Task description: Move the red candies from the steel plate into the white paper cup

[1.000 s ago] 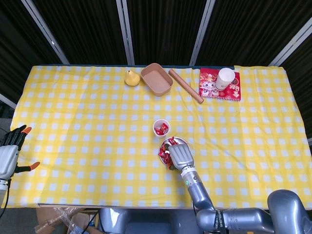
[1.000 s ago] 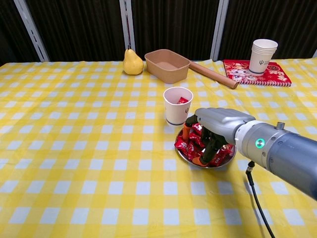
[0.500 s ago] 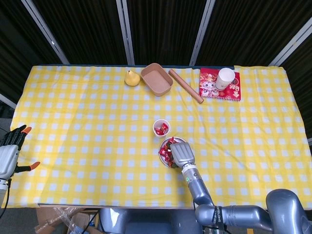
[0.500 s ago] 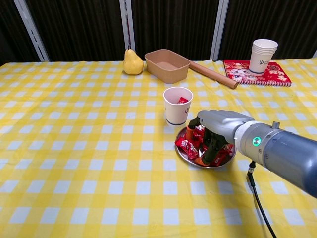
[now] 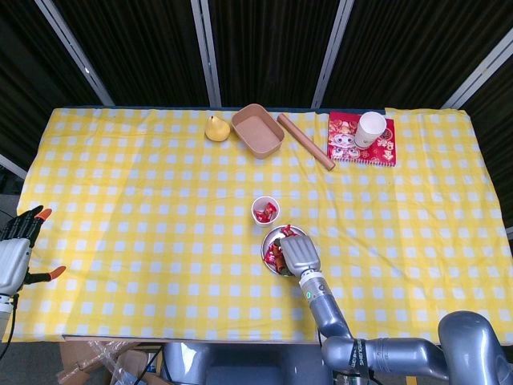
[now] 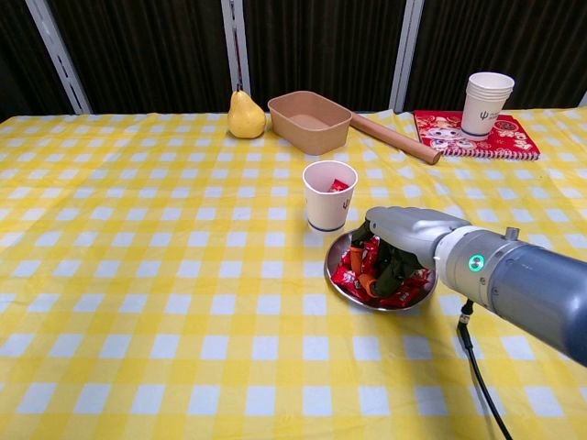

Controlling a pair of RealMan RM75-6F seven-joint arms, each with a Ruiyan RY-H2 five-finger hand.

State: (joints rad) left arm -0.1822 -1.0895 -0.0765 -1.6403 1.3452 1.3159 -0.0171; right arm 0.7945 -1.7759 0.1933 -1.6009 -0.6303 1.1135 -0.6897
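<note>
right robot hand (image 6: 396, 246) has curled tighter onto red candies (image 6: 359, 271) in steel plate (image 6: 335, 264).

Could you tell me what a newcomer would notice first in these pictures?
Probably the right hand, curled down over the red candies in the steel plate near the middle of the yellow checked tablecloth. Just behind stands the white paper cup with a candy already inside.

Even, bright overhead light on the desk (image 5: 144, 200); soft short shadows, dark backdrop, both views sharp, no glare.
</note>
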